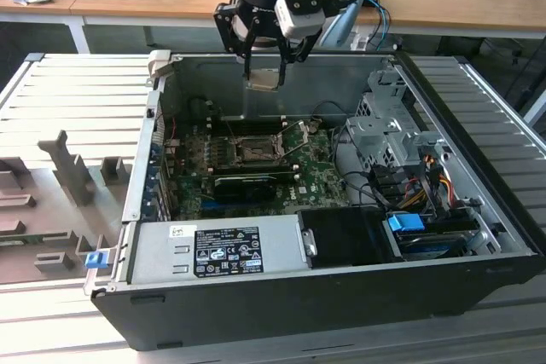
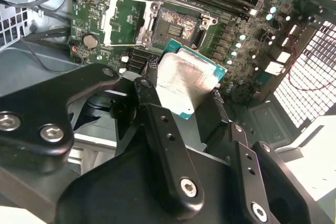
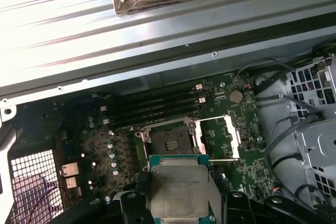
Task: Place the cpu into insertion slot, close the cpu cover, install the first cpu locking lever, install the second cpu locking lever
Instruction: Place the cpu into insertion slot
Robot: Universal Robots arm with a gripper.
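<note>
The cpu point(image 2: 186, 80), a flat square chip with a dull brushed-silver lid on a teal-green base, is gripped at opposite edges between the black jointed fingers point(image 2: 157, 119) of the end effector point(image 1: 264, 73), which is clenched on it. It is held in the air, clear of the green motherboard point(image 1: 317, 181). Below the end effector the insertion slot point(image 3: 170, 141), a square black socket in a metal rim, lies uncovered. Just beside the slot the cpu cover point(image 3: 218, 135), a thin silvery frame, is swung open
</note>
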